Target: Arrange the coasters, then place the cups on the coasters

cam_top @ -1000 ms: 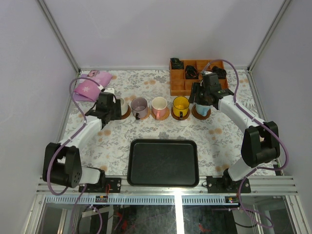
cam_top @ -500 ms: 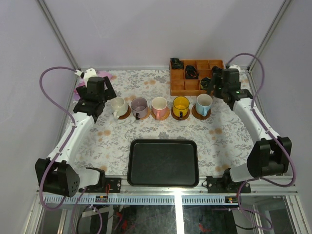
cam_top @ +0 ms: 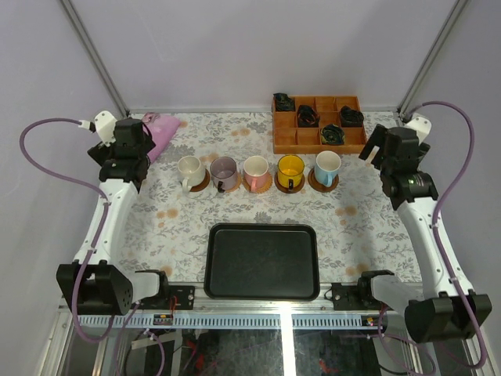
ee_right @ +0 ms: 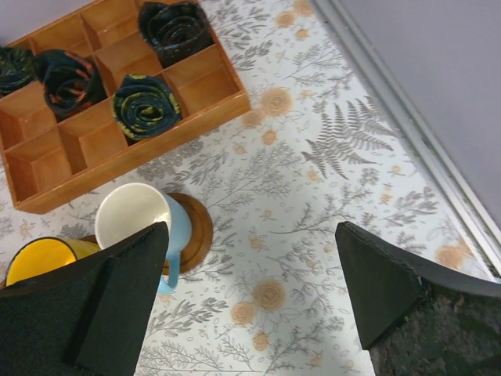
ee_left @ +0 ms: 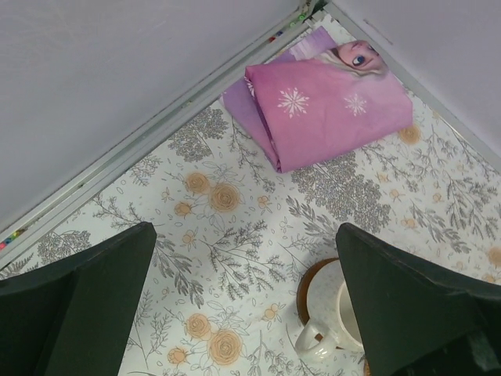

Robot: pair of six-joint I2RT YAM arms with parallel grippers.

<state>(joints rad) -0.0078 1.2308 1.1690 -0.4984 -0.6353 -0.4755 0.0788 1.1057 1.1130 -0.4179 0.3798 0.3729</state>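
Cups [cam_top: 255, 169] stand upright in a row across the middle of the floral table [cam_top: 352, 219], five of them: cream-white, mauve, pink, yellow and light blue from left to right. Each rests on its own round brown coaster [ee_right: 196, 231]. Neither arm touches them. At the far left, near a folded pink cloth [ee_left: 329, 102], the left gripper [ee_left: 244, 229] has its fingers spread wide and empty. The right gripper [ee_right: 250, 227], by the right edge, is also spread wide and holds nothing. An orange compartment box [cam_top: 313, 145] sits behind the row, and a black tray [cam_top: 262, 262] lies in front.
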